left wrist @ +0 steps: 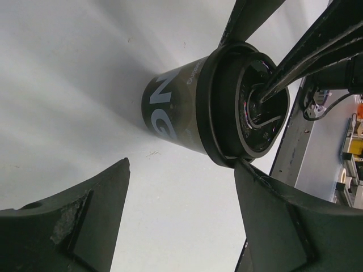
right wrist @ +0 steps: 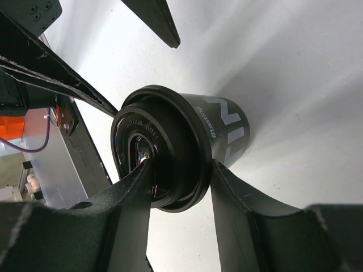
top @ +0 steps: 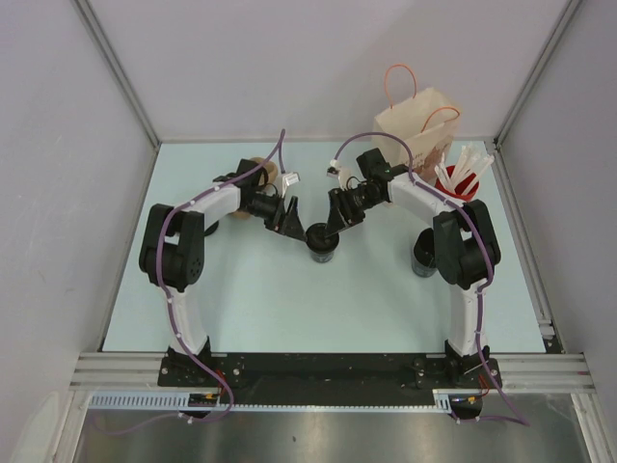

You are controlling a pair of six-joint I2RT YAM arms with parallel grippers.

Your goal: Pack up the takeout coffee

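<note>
Takeout coffee (left wrist: 170,107) side wall: big white block letters "NG", with the rest of the word wrapping out of sight. The right wrist view shows the same wall, where only "N" is clear. A small white line of print runs along the wall just under the lid (right wrist: 170,147) rim; it starts with "#" and the rest is unsure. Lid top, beside the sip slot: embossed "…TION HOT", partly covered. Paper bag (top: 416,130), behind and to the right of the cup: reddish print, too small to read.

Top view: the coffee cup (top: 323,249) mid-frame is mostly visible between the two grippers, and another black cup (top: 422,262) at right sits half behind the right arm (top: 463,246). Up close, the lid (right wrist: 164,122) lettering is too blurry to read.
</note>
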